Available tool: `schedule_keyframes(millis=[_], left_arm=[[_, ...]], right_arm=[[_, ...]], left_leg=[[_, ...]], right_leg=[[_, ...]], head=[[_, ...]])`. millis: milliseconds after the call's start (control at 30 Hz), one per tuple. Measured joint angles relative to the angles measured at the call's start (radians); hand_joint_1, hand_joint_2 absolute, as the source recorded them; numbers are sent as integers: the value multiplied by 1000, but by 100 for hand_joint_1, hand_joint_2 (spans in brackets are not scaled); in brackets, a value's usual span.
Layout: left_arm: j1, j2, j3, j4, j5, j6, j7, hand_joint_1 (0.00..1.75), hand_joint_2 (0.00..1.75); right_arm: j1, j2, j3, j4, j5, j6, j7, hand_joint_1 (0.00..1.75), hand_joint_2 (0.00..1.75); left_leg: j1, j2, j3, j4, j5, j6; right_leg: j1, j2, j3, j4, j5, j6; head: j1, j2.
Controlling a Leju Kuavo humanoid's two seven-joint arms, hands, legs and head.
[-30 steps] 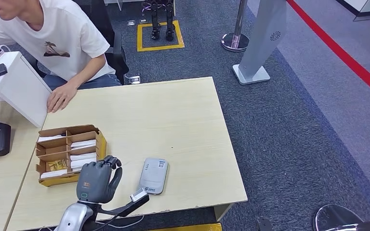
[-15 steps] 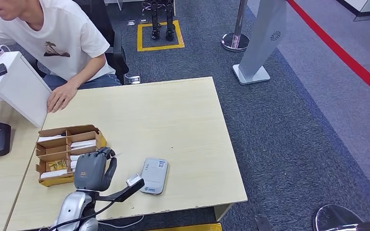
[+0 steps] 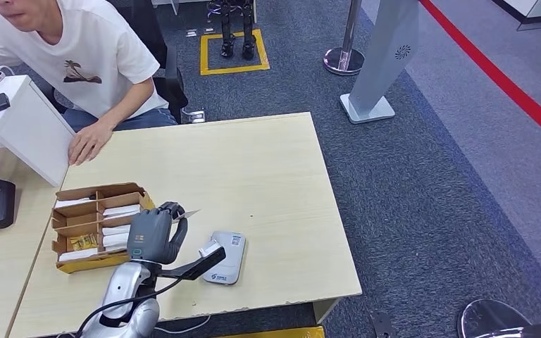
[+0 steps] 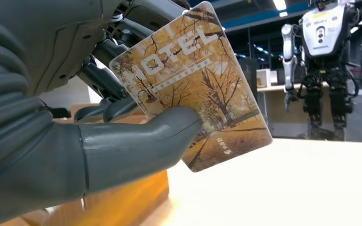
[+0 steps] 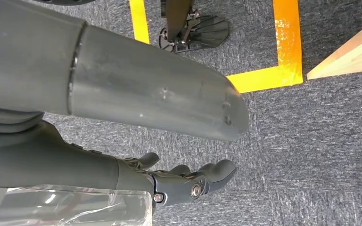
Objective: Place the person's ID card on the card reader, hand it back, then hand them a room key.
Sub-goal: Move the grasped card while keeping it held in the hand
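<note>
The left hand holds the room key up just past the box, so what is left is giving it to the person far ahead.

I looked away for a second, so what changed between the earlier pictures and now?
The left robot hand moved from the cardboard box toward the table's middle, lifting a hotel key card pinched under its thumb. The card reader, the box and the person's hand stayed put.
</note>
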Motion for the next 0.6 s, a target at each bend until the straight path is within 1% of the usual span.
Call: schedule_keyframes(millis=[100,333,600], left_arm=[[5,-14,-15,17,9,1,-11,175,175],[46,-40,-56,32,12,13,-22,175,175],[84,-54,-83,33,13,19,-24,175,175]], right_arm=[[0,0,4,0,-6,-1,0,0,0],[1,0,6,0,-18,-1,0,0,0],[4,0,6,0,-27,-4,-1,0,0]], left_leg=[[0,0,0,0,0,0],[0,0,0,0,0,0],[0,0,0,0,0,0]], right_leg=[[0,0,0,0,0,0],[0,0,0,0,0,0],[0,0,0,0,0,0]], head=[[0,0],[0,0],[0,0]])
